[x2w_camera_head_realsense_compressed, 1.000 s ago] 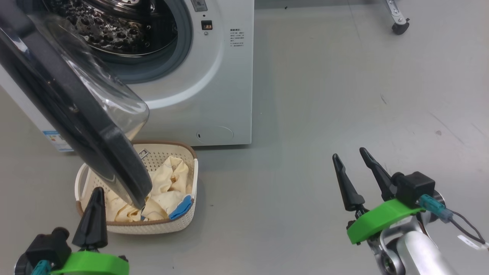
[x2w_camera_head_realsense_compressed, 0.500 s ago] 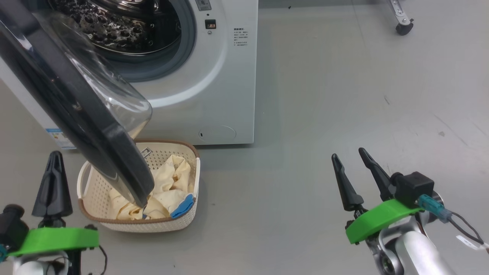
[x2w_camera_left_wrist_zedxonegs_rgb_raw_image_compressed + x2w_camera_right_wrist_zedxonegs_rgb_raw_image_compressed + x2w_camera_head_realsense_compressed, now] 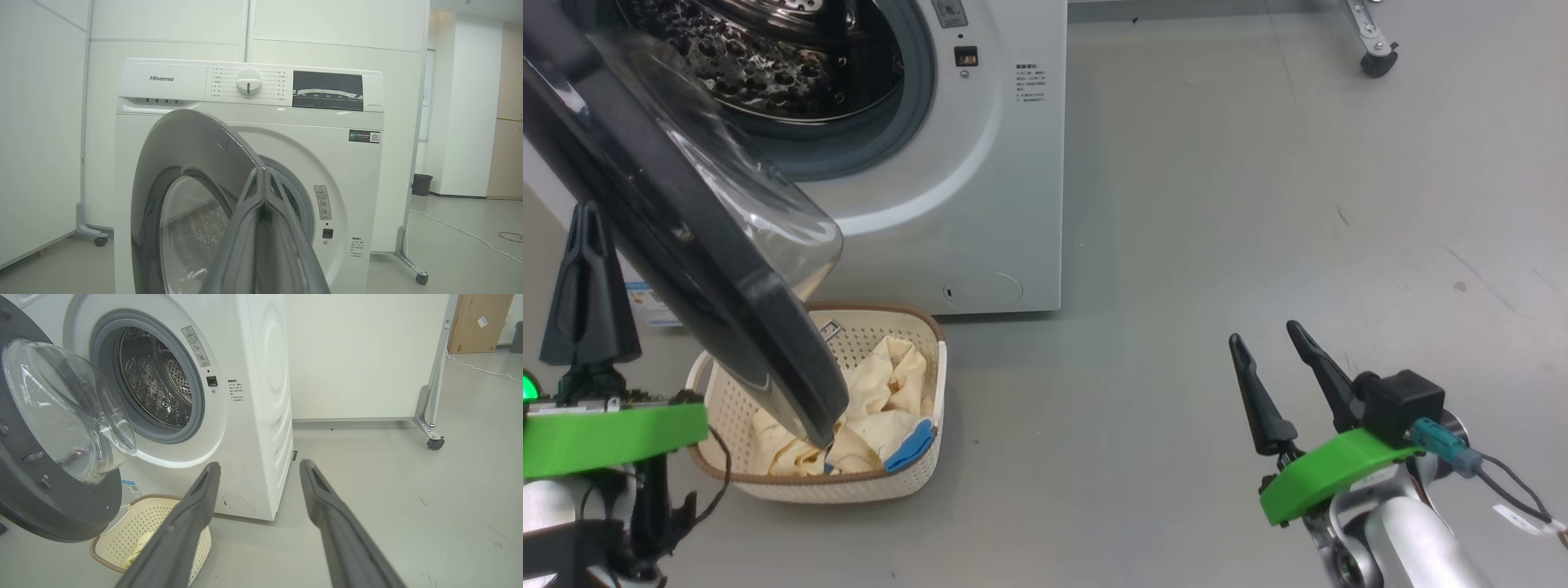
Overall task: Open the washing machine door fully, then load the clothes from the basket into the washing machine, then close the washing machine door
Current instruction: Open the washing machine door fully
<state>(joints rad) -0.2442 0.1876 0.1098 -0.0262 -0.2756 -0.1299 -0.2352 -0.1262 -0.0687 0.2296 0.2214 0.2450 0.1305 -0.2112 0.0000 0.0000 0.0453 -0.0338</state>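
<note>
1. The washing machine (image 3: 988,163) has its door (image 3: 711,269) swung partly open.
2. The basket (image 3: 849,483) sits on the floor (image 3: 1217,204) just in front of the washing machine, with the clothes (image 3: 882,400) inside.
3. The left claw (image 3: 587,220) is clenched on nothing, near the washing machine's left corner.
4. The right claw (image 3: 1264,332) is spread wide and empty, well off to the washing machine's right.

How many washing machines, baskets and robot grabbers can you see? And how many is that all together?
washing machine: 1
basket: 1
grippers: 2 (left gripper shut, right gripper open)
Total: 4
</note>
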